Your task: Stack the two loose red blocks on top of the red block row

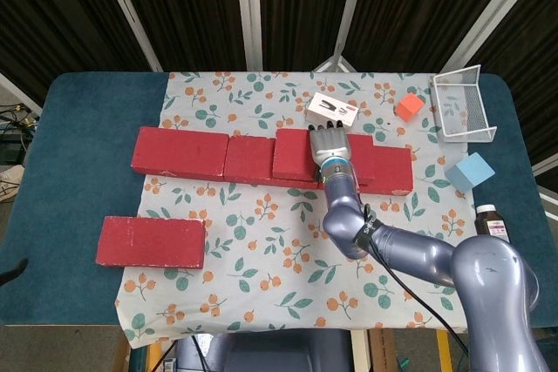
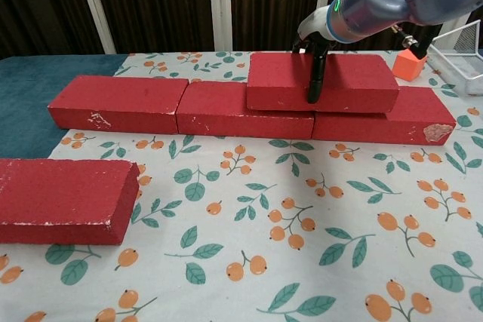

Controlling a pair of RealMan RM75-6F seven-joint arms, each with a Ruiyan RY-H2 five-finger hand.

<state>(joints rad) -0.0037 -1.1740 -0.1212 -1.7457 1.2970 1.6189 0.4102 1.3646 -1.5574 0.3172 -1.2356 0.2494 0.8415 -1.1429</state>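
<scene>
The right hand [image 1: 330, 143] is gripping a red block [image 2: 321, 82] lying on the red block row [image 2: 181, 105], the second loose block [image 1: 151, 241] is sitting near the table's front-left, and the wire basket [image 1: 465, 106] is holding nothing visible.

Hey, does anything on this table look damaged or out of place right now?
Mostly wear. The right-end block of the row has a pale scuffed corner, and the left-end block shows a small whitish chip on its front face. One loose red block lies alone, apart from the row. The right hand grips the stacked block.
</scene>
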